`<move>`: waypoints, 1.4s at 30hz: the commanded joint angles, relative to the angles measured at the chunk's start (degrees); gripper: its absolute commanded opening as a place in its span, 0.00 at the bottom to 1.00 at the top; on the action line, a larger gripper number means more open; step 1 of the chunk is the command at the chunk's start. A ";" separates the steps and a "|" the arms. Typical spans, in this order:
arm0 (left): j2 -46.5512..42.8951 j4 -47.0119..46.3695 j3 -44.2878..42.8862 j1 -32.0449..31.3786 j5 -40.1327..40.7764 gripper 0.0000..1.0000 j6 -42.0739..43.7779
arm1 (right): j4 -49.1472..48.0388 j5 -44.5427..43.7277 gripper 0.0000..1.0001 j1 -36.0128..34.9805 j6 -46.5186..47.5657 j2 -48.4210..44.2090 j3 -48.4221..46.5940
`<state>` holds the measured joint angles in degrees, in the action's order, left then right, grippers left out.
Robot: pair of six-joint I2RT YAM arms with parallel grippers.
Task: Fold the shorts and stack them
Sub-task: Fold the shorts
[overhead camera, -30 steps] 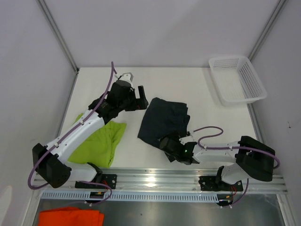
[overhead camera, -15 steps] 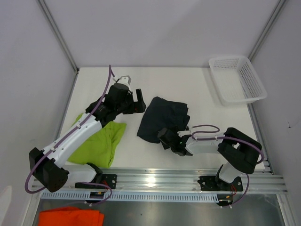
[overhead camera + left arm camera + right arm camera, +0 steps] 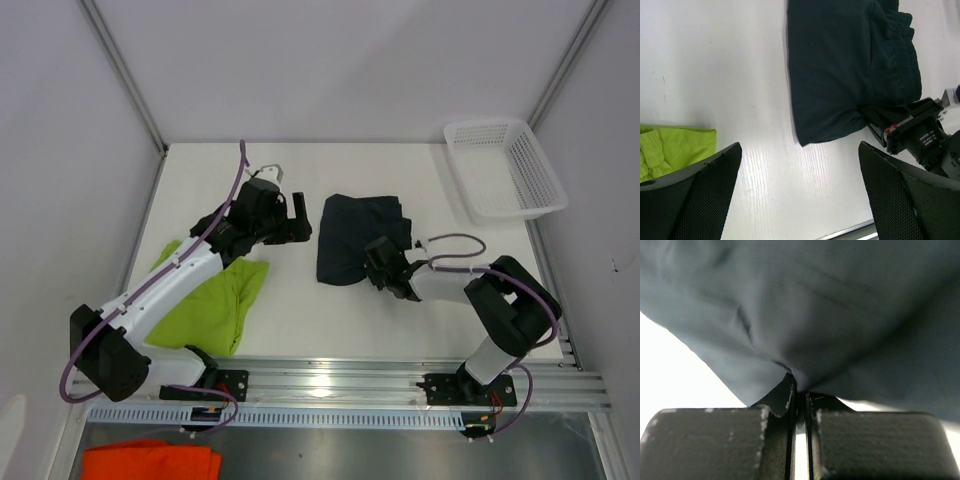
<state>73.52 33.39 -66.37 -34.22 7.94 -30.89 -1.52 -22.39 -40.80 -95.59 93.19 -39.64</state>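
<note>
While your left gripper (image 3: 302,220) hovers wide open left of the dark shorts (image 3: 350,235), your right gripper (image 3: 799,392) pinches their near-right edge.

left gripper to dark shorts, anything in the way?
Nothing visible: only bare table lies between the open left gripper and the dark shorts. The right gripper is shut on their near edge.

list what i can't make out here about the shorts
- Right wrist: dark shorts fill the view, blurred; how many layers the right gripper pinches is unclear.
- Left wrist: lime shorts cut off by the picture's edge.
- Top: left arm covers part of the lime shorts; bottom edge cuts the orange cloth.
</note>
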 commanded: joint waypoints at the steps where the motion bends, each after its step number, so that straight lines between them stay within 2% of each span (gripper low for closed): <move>1: 0.66 -2.53 0.36 0.29 0.84 0.99 1.01 | 5.57 9.98 0.00 -0.42 27.95 2.35 -5.80; 3: 1.98 -3.06 0.36 0.38 1.02 0.99 0.92 | 2.94 16.20 0.00 -1.65 39.28 1.83 -4.76; 6: 4.26 -3.50 -0.34 0.38 0.93 0.99 0.84 | 4.77 21.50 0.00 -2.71 48.62 -1.24 -0.73; 8: 5.14 -4.73 -0.43 0.38 0.49 0.99 0.66 | 10.11 21.43 0.00 -2.45 51.28 -4.05 1.66; 12: 7.51 -8.24 -0.52 0.38 -1.35 0.99 1.71 | 18.56 19.58 0.00 2.72 56.73 -17.73 8.51; 16: 11.28 -14.91 -0.43 0.38 -5.48 0.99 5.84 | 22.00 23.52 0.02 16.06 63.05 -25.23 10.11; 20: 19.37 -16.07 -5.16 0.47 -13.71 0.99 9.71 | 21.91 26.78 0.05 21.02 67.54 -22.97 5.99; 25: 25.36 -20.72 -3.86 0.47 -22.26 0.99 7.96 | 20.25 27.92 0.06 22.42 71.68 -14.18 1.23; 28: 25.36 -24.85 1.14 0.47 -24.99 0.99 4.89 | 16.83 32.93 0.18 24.79 72.30 -11.63 1.84; 29: 24.84 -25.21 2.02 0.47 -25.00 0.99 3.57 | 16.12 34.51 0.32 25.41 72.21 -11.45 2.28; 30: 24.57 -25.47 3.69 0.47 -24.65 0.99 3.04 | 15.76 34.96 0.37 25.59 72.13 -11.62 2.55; 31: 24.14 -25.74 4.22 0.47 -24.21 0.99 2.60 | 15.15 35.66 0.48 25.94 71.95 -11.89 2.72; 34: 22.38 -26.09 6.86 0.38 -23.24 0.99 1.45 | 13.48 39.94 0.61 27.78 72.04 -13.73 4.39; 39: 18.25 -29.34 13.18 0.38 -24.03 0.99 -0.57 | 11.19 47.61 0.73 32.96 72.74 -16.80 7.11; 42: 17.19 -31.54 15.30 0.29 -24.65 0.99 -1.36 | 12.32 48.15 0.74 33.94 73.27 -17.60 7.21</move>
<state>94.21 7.16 -52.47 -34.11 -15.03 -30.09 10.68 22.59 -7.88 -24.08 77.17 -33.06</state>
